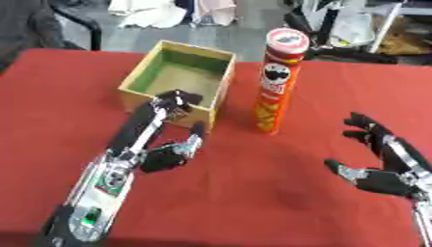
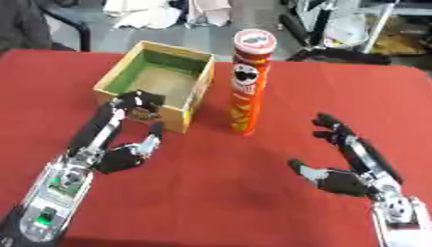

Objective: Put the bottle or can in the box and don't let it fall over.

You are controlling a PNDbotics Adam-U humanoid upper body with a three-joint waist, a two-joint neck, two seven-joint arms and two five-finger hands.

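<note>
Can (image 1: 276, 79) upright beside box (image 1: 178, 79), left hand (image 1: 168, 144) and right hand (image 2: 350, 161) fingers spread, holding nothing

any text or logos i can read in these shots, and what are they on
No text can be read as letters.
Tall red can: a mascot face logo on its upper part and yellow print lower down, wording too blurred to read.
Wooden box: a small dark label with print shows on the front side.
Left arm: small green and white patches near the wrist, nothing legible.
</note>
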